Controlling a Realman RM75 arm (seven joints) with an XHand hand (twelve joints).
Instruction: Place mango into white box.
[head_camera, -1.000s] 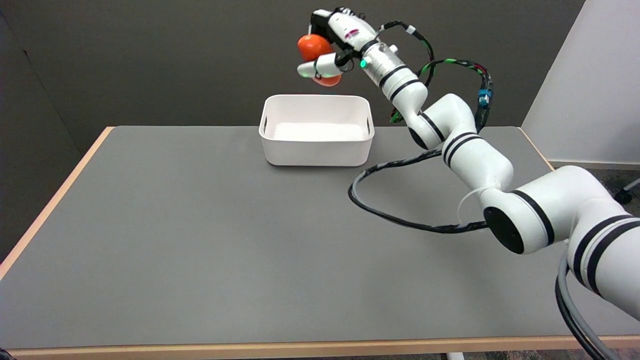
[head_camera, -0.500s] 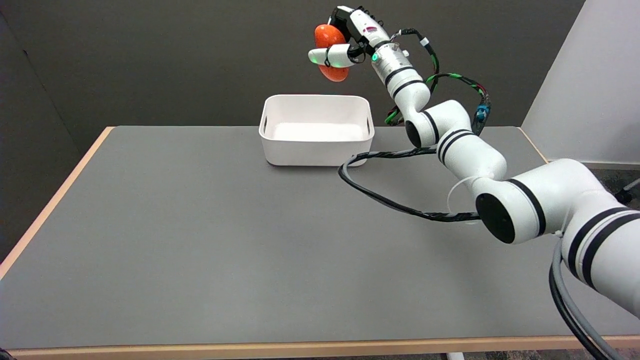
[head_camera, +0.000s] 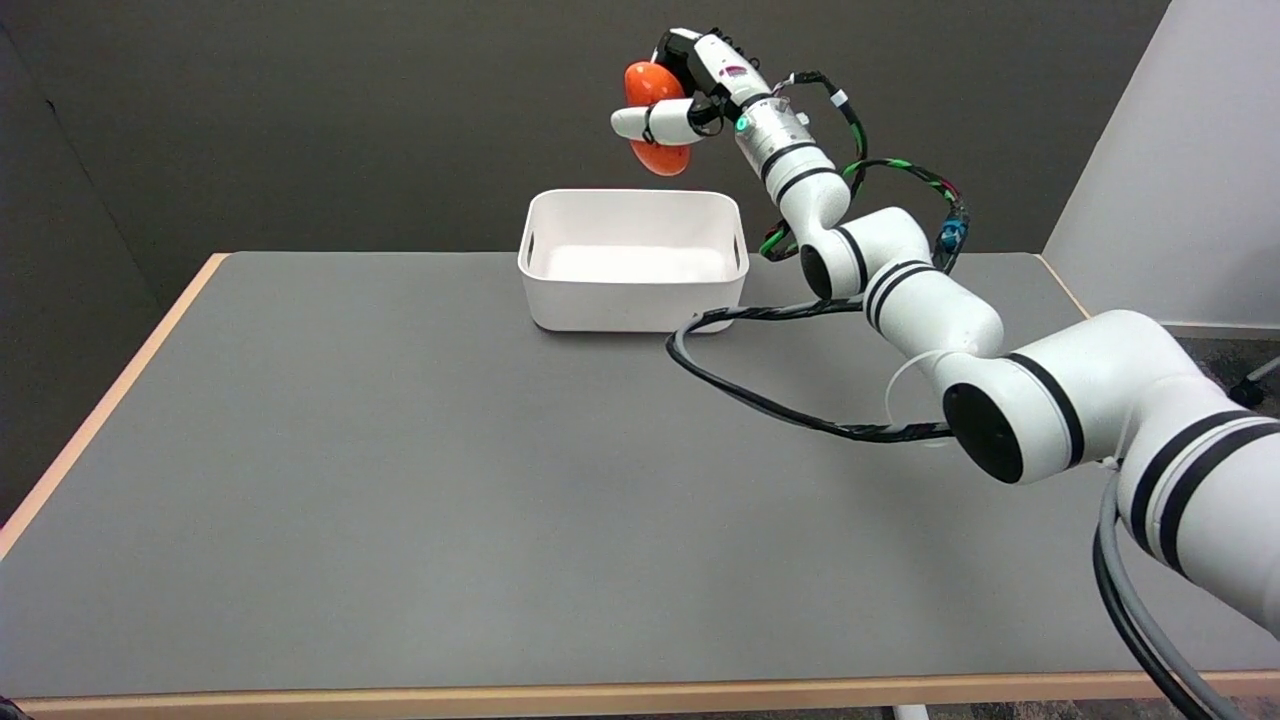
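Mango (head_camera: 655, 120) is up in the air, orange-red and held in my right robot hand (head_camera: 690, 85), well above the desk (head_camera: 400, 450). I see a white finger (head_camera: 655, 122) crossing the front of the fruit, and the black-and-white palm sits behind it on the right, so the grasp wraps around it from that side. The fruit hangs above the far right part of the white box (head_camera: 632, 260), clear of its rim and not touching it. From this angle I cannot tell whether it is straight over the opening or a little beyond the far wall.

That box stands on the far side of the grey desk, near its middle, with its opening facing up and a white floor showing inside. My right arm (head_camera: 1000, 370) reaches in from the near right and bends upward past the right end of the box. A black cable (head_camera: 760, 410) loops down from the arm and lies on the desk just right of the box, its curve close to the near right corner.
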